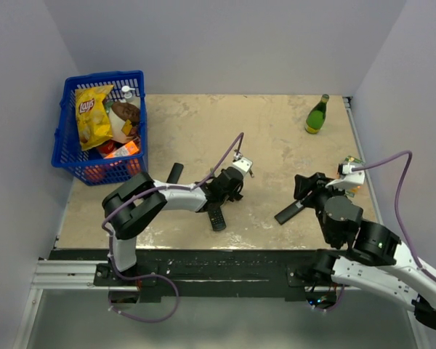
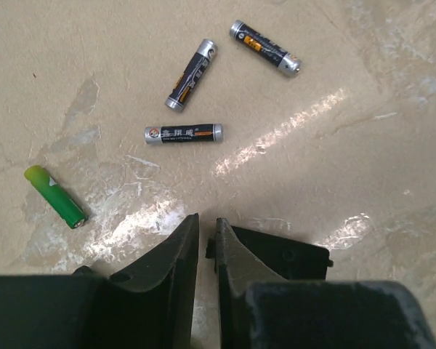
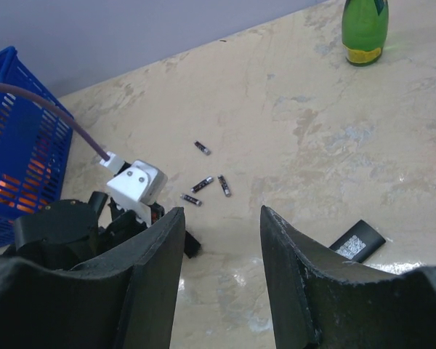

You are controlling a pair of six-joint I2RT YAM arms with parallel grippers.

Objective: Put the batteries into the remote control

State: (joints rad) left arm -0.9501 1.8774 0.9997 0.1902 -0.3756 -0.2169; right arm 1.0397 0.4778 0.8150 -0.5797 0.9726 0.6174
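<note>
Looking at this one, I'd say the job has barely started: none of the batteries [image 2: 183,134] are in the remote control [image 1: 291,210]. Three black ones lie loose on the table [image 2: 363,131] just ahead of the left claw [image 2: 206,222], fanned out in front of its tips, the nearest almost dead ahead and a touch left. A green battery [image 2: 56,196] sits off to that claw's left, apart from the others. The left claw is pinched nearly together, only a sliver of gap, with nothing in it. The right claw [image 3: 221,214] is spread roughly halfway and empty too. The slim black remote lies flat under the left claw, not between its fingers, and apart from the batteries. Can't tell from these angles whether it's been opened up. So what's left, as I read it: grab a battery, carry it over, seat it, repeat.
</note>
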